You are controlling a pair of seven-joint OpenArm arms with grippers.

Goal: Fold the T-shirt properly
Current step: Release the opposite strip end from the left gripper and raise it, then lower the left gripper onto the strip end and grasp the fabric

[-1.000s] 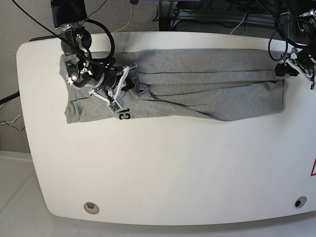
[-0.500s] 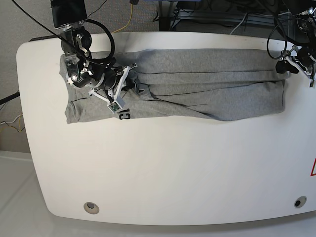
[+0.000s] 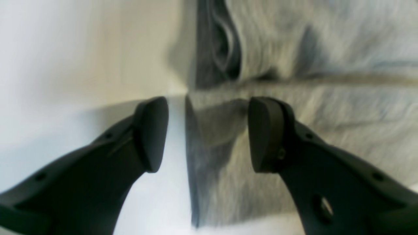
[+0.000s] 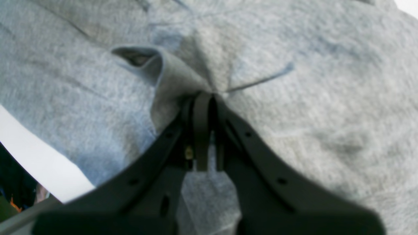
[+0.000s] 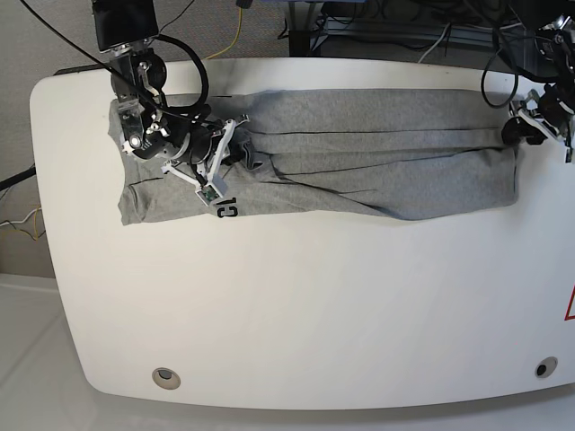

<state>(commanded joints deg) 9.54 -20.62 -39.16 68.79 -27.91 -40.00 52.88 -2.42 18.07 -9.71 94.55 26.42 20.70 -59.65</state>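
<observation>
The grey T-shirt (image 5: 359, 153) lies folded into a long band across the far half of the white table (image 5: 314, 305). A black printed "13" (image 5: 225, 210) shows at its near left edge. My right gripper (image 5: 235, 151) is shut on a pinched ridge of the shirt (image 4: 310, 98) near its left end, and the right gripper (image 4: 204, 98) shows cloth bunched at its tips. At the shirt's right edge my left gripper (image 5: 516, 133) is open. In the left wrist view the shirt (image 3: 326, 49) has its edge between the spread fingers of the left gripper (image 3: 207, 132).
Cables and a dark frame run behind the table's far edge. Round fittings sit in the near corners (image 5: 165, 378) (image 5: 544, 367). A red triangle mark (image 5: 570, 305) is at the right edge. The table's rounded edges lie close to both shirt ends.
My left gripper has shifted slightly, settling at the shirt's right edge. The right gripper and the shirt have stayed where they were.
</observation>
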